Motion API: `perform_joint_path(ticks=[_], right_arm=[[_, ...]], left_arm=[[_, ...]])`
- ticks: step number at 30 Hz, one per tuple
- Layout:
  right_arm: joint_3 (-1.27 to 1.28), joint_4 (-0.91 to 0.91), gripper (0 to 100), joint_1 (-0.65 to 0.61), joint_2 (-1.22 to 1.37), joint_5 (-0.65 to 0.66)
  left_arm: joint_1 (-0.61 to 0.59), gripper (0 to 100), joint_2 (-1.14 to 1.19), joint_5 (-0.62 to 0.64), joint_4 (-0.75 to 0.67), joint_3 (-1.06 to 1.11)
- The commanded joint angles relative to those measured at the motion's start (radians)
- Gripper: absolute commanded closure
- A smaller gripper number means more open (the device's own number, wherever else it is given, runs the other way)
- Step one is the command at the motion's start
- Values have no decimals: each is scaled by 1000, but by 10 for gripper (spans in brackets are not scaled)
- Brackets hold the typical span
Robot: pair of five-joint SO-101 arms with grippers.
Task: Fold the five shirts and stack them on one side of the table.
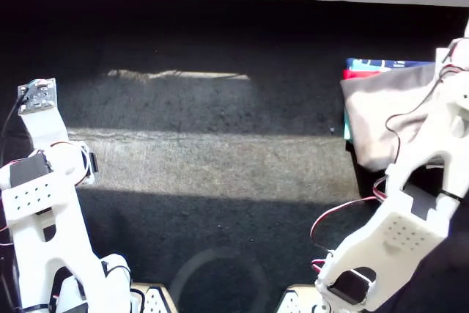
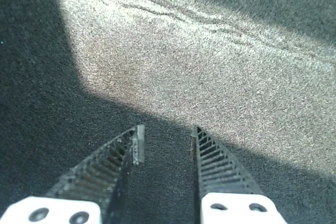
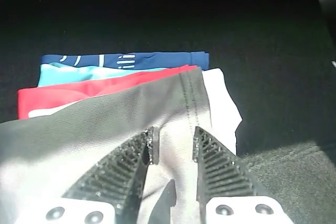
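Ribbed black fingers of the right gripper stand apart, holding nothing, well above the grey shirt that tops the stack at the right arm's edge of the table. Beneath it show a red shirt, a teal layer, a blue shirt and a white one. The left gripper, also parted and empty, hangs over the dark felt table cover. The grey knit looks smooth and limp, with a stitched seam, and sits askew on the pile. A serrated fingertip could snag it and drag the fold open or tip the stack. The felt is fuzzy, faintly creased.
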Motion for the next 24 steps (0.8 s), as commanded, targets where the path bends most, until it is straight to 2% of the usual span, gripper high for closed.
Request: perform_joint_path(ticks=[1, 3, 8, 14, 18, 24], right_arm=[[38, -71, 947, -22, 44, -3], [47, -107, 996, 1, 101, -2], [42, -159, 978, 87, 216, -5], [-28, -177, 977, 153, 220, -6], [-160, -108, 977, 170, 219, -6], [-446, 111, 976, 148, 219, -14]], left_arm=[[1, 843, -22, -5, -14, -4], [1, 843, -24, -5, -14, -5], [1, 843, -22, -5, -8, -4], [1, 843, -22, -5, -8, -4], [1, 843, -24, -5, -6, -4], [2, 843, -28, -3, -3, -36]])
